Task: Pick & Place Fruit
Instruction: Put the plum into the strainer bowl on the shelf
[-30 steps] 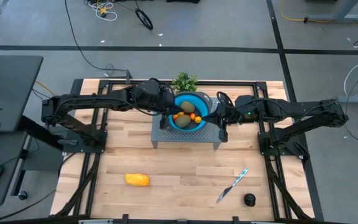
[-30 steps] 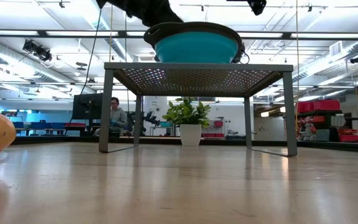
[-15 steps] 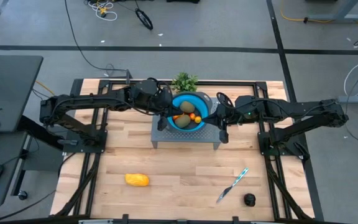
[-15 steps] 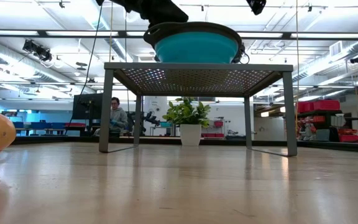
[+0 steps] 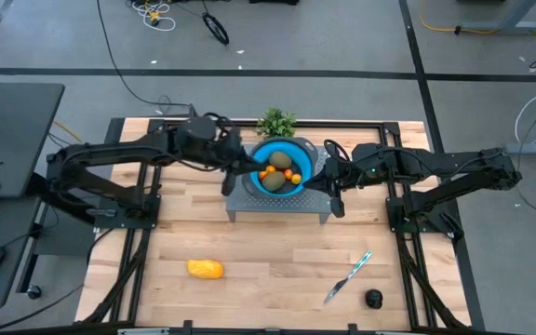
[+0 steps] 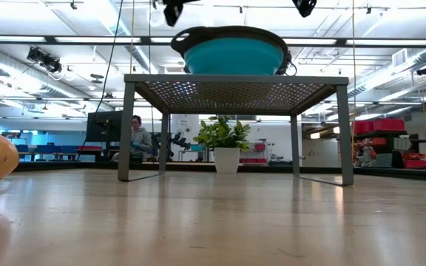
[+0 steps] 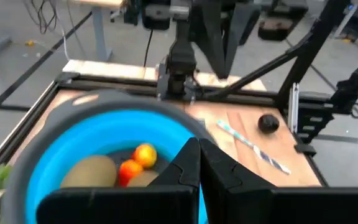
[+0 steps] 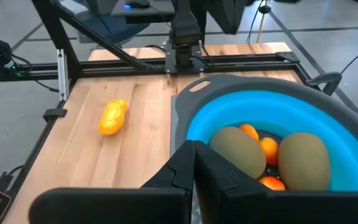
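A round blue bowl with a grey rim (image 5: 280,168) sits on a grey perforated metal stand (image 5: 279,202) near the middle of the table's far edge, and it holds two olive-brown oval fruits (image 8: 303,160) and several tiny round orange fruits (image 7: 144,155). Two pieces are not yet in it: a larger yellow-orange oblong fruit (image 5: 206,269) lying on the bare wood toward the near left corner, and a near-black round fruit (image 5: 373,299) by the near right corner. The left gripper (image 5: 232,167) hangs just beside the bowl's left rim and the right gripper (image 5: 331,177) just beside its right rim; both have their jaws fully closed with nothing between them. The likeliest trouble is that either arm, so close to the rim, clips the bowl when it swings away and slides it toward the stand's edge or spills the small round pieces, which would roll freely. Closed jaws must also open before a descent, or they will knock a fruit aside. A silver knife with a light-blue handle (image 5: 349,275) lies just beside the black fruit, crowding the right arm's approach. A green leafy sprig (image 5: 275,122) sits behind the bowl, out of the way.
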Tool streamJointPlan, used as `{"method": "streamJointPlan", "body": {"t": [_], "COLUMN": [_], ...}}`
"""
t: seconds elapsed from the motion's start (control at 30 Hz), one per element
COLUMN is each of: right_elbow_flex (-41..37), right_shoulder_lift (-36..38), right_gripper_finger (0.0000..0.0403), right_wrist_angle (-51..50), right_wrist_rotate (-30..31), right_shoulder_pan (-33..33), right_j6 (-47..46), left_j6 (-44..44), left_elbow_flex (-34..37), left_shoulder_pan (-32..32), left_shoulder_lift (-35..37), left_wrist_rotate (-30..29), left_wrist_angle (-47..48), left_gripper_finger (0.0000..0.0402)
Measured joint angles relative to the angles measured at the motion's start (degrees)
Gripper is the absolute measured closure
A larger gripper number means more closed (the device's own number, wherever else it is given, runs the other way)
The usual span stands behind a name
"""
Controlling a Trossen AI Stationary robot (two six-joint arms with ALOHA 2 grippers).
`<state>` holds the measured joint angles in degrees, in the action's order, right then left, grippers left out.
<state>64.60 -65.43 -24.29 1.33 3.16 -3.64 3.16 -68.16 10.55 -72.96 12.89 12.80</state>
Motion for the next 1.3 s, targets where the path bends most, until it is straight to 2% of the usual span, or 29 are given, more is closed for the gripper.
{"method": "streamJointPlan", "body": {"t": [0.4, 0.53, 0.67, 1.03, 1.3], "right_elbow_flex": [0.0, 0.0, 0.0, 0.0, 0.0], "right_shoulder_lift": [0.0, 0.1, 0.9, 8.7, 14.3], "right_gripper_finger": [0.0390, 0.0390, 0.0390, 0.0390, 0.0390], "right_wrist_angle": [-0.2, -0.2, -0.4, -5.4, -7.4], "right_wrist_rotate": [-0.1, -0.1, -0.1, -0.1, 0.0], "right_shoulder_pan": [0.0, 0.2, 1.2, 5.9, 9.7], "right_j6": [0.0, 0.0, 0.0, 0.0, 0.0], "left_j6": [-0.9, -1.8, -1.9, -1.9, -0.6], "left_elbow_flex": [0.0, 0.0, 0.0, 0.0, 0.0], "left_shoulder_pan": [0.0, -0.4, -1.0, -6.3, -6.8], "left_shoulder_lift": [6.9, 8.2, 8.6, 9.5, 11.8], "left_wrist_rotate": [-6.5, -10.5, -10.8, -13.4, -14.9], "left_wrist_angle": [4.4, 4.5, 4.8, 7.5, 8.6], "left_gripper_finger": [0.0399, 0.0399, 0.0399, 0.0400, 0.0400]}}
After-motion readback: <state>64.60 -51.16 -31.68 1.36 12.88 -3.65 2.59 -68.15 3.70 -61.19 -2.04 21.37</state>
